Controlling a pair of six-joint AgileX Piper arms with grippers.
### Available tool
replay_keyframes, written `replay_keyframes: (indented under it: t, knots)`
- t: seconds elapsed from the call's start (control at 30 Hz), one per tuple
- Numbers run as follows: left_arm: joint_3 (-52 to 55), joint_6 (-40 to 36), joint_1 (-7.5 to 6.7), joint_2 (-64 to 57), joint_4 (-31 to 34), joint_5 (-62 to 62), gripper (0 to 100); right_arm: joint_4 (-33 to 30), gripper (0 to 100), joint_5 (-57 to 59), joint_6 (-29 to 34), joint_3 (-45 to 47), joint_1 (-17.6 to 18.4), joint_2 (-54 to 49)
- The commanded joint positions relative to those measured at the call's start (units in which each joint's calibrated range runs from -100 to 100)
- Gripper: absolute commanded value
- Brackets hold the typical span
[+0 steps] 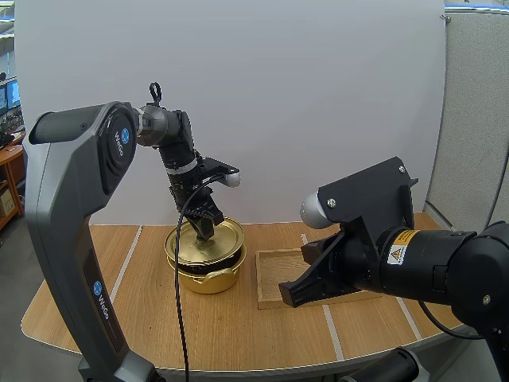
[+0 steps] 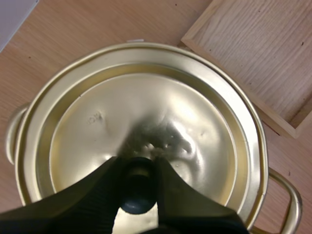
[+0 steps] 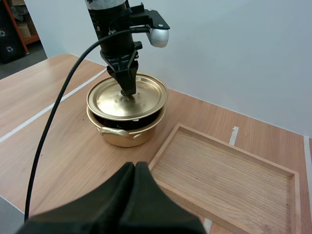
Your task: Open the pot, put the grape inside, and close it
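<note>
Left hand [image 2: 138,168] clamps the knob [image 2: 137,195] of the lid [image 2: 146,112], tilted just over the pot [image 3: 127,136] beside the tray [image 3: 229,170]; our right hand [image 3: 135,168] hovers closed, empty. We fear the small knob slipping, so the lid drops askew.

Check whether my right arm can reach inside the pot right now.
Probably not. The lid, pinched at its knob by the left gripper, hangs just above the pot and covers its mouth, leaving a narrow gap. The right gripper, shut, hovers at the wooden tray beside it.
</note>
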Motion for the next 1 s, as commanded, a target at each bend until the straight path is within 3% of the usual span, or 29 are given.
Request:
replay_keyframes:
  t: [0.0,0.97]
  knots:
    - [1.9,0.4,-0.04,-0.5,-0.8,0.3,0,0.1,0,-1.3,-0.4,-0.1,-0.3,-0.4]
    - [3.4,0.4,-0.04,3.1,-2.2,-0.5,0,0.1,0,-1.3,-0.4,-0.1,-0.3,-0.4]
